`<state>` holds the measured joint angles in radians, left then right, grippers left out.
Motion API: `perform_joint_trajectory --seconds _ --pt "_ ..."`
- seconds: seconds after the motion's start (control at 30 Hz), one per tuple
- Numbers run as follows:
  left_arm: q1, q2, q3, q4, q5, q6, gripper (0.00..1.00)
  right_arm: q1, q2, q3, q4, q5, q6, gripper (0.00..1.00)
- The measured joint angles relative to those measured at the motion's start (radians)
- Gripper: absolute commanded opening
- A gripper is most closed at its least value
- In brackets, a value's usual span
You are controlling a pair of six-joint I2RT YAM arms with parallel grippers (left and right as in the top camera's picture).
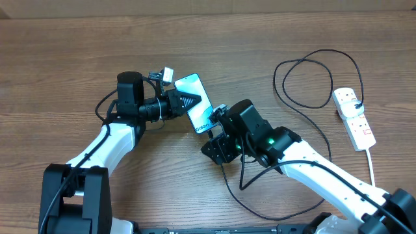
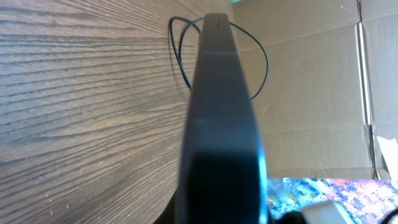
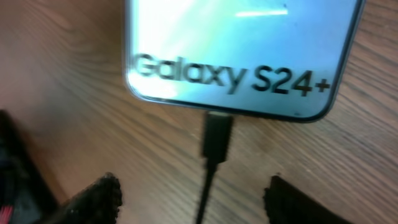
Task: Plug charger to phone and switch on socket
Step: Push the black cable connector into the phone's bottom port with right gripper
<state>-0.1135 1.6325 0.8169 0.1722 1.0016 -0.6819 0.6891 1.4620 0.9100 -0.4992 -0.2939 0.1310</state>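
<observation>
The phone (image 1: 195,97) is held up above mid-table, light blue screen up, with "Galaxy S24+" at its near end (image 3: 242,50). My left gripper (image 1: 187,102) is shut on the phone's left side; in the left wrist view the phone (image 2: 221,124) shows edge-on and dark. The charger's thin black cable (image 1: 275,77) loops at the right, and its connector tip (image 3: 217,134) sits against the phone's bottom edge. My right gripper (image 3: 205,199) is open, with a finger on each side of the cable and not touching it. The white socket strip (image 1: 354,117) with red switches lies at the far right.
The socket's thick white cord (image 1: 372,162) runs toward the front right edge. A cardboard wall (image 2: 311,93) stands beyond the table. The black cable loop (image 2: 265,62) lies to the right of the phone. A small white part (image 1: 168,73) sits by my left wrist.
</observation>
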Motion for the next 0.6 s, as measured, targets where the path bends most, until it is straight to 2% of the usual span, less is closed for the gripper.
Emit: perform_joint_trajectory --seconds 0.27,0.53,0.6 --pt "0.0 0.0 0.0 0.0 0.011 -0.007 0.04 0.0 0.034 0.0 0.036 0.036 0.046 0.29" --pt "0.0 0.0 0.0 0.002 0.011 -0.007 0.04 0.002 0.034 0.0 0.087 0.033 0.054 0.04" --pt "0.0 0.0 0.0 0.003 0.012 -0.007 0.04 0.005 0.034 0.0 0.089 0.032 0.055 0.04"
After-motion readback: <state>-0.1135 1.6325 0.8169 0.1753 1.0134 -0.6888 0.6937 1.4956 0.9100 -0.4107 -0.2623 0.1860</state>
